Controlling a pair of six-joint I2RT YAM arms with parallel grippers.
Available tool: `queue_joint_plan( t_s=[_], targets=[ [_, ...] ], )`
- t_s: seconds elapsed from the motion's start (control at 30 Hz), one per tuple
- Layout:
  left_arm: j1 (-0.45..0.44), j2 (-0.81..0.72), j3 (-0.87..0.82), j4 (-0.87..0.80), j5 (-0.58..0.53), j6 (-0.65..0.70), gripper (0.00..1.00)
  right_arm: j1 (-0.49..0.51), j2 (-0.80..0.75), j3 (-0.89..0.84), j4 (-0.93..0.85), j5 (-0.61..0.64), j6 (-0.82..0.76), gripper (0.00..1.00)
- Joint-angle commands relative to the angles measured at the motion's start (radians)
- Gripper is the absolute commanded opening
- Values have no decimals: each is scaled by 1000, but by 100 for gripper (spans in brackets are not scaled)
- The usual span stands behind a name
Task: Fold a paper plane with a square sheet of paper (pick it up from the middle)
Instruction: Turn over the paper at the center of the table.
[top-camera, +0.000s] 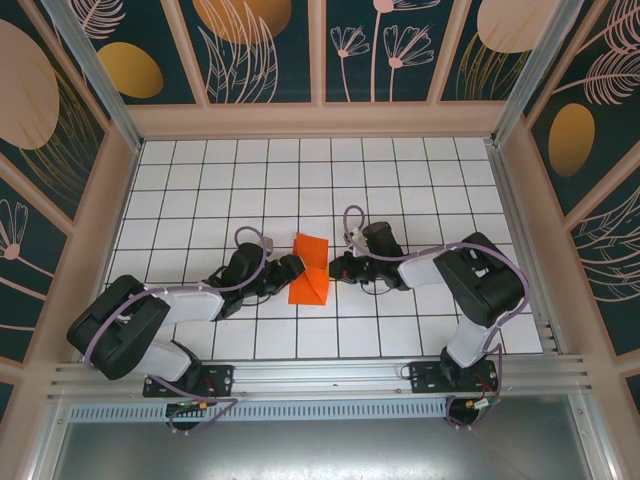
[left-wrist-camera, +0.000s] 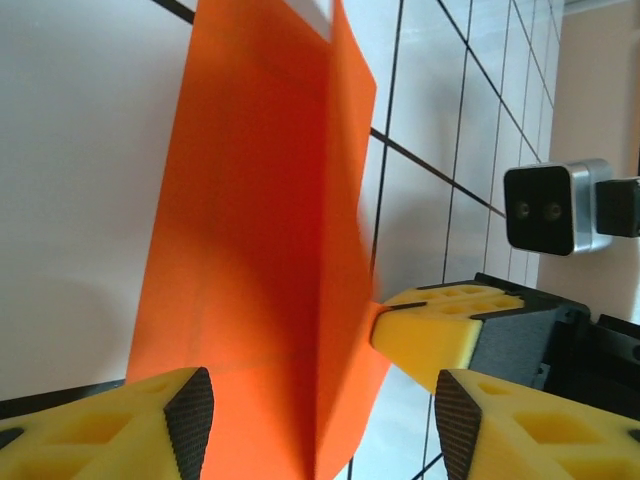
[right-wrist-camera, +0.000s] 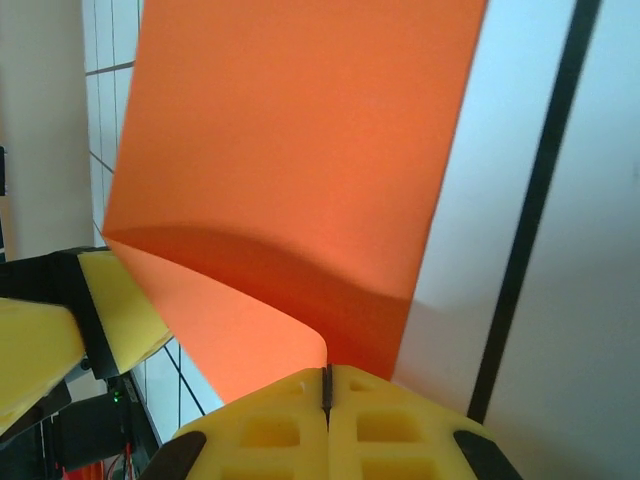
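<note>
From above: thin bright orange-red paper sheet (top-camera: 309, 284), partly folded and raised into a ridge, near the middle of the white tiled table (top-camera: 400, 180); left gripper (top-camera: 293, 270) at its left edge, right gripper (top-camera: 336, 267) at its right edge; both black arms (top-camera: 190, 300) low, reaching inward from the near corners; jaw positions too small to tell here.

From the left wrist: paper sheet (left-wrist-camera: 250, 230) running up the frame, with a sharp lengthwise crease and one flap standing off the tiles; left gripper (left-wrist-camera: 322, 420) spread, yellow foam fingers (left-wrist-camera: 120, 430) on either side of the creased near end, clear gap on the right; contact on the left pad impossible to tell; opposite, the right gripper's yellow foam fingertip (left-wrist-camera: 440, 320) meeting the sheet's right edge; silver wrist camera (left-wrist-camera: 545, 207) above it.

From the right wrist: right gripper (right-wrist-camera: 325, 395) pressed together, yellow foam fingers (right-wrist-camera: 270, 435) pinching the edge of the paper sheet (right-wrist-camera: 300, 150) at their seam; sheet curling upward from the pinch, lower flap in shadow; left gripper's yellow foam fingers (right-wrist-camera: 115, 295) parted, at the left, beside the far edge.
</note>
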Motion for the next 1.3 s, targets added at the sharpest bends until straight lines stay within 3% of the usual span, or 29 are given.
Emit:
queue_joint_plan(
  t_s=[0.0,0.17,0.6,0.7,0.83,0.93,1.27],
  targets=[
    [-8,21,24,68,14,25,61,-8,-35,-15,44,14,8,6],
    [-14,57,53,77,32,55,51,-10,-38,-23,44,6,2,6],
    [-21,143,96,127,112,164,45,-21,-48,-22,39,-18,7,8],
    [-21,151,103,105,110,216,41,-30,-71,-19,39,-32,10,15],
    [-22,186,124,93,111,239,34,-44,-156,-28,19,-4,18,42],
    [-21,200,133,93,107,242,30,-103,-213,-20,-18,7,4,55],
    [-22,163,182,-25,33,325,9,-262,-301,80,-168,17,-140,71]
  ],
)
